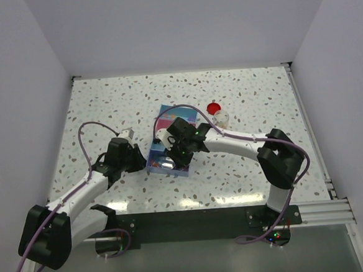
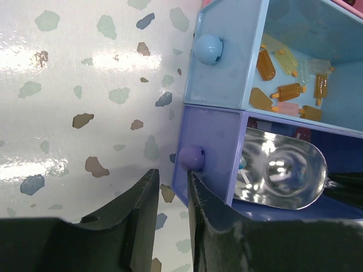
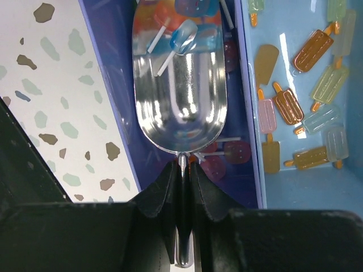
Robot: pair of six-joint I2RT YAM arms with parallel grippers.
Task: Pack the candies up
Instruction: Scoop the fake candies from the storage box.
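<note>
Two roles here. Right fingers (image 3: 182, 173) pinch the scoop (image 3: 180, 96) handle tight; bowl lies just ahead of them in the purple compartment (image 3: 110, 62), candies (image 3: 193, 34) aboard. Lift slow & level, w/o tipping, I'd say. Left fingers (image 2: 172, 177): narrow gap, nothing held, purple knob (image 2: 191, 157) just beyond them. Plain pale walls (image 1: 174, 24); glossy speckled table (image 2: 85, 85) under both, glare may hide small bits.

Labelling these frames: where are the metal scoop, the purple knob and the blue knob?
metal scoop (image 3: 180, 96), right wrist view, bare middle of its bowl.
purple knob (image 2: 191, 157), left wrist view, its rounded face.
blue knob (image 2: 207, 49), left wrist view, its rounded face.
</note>
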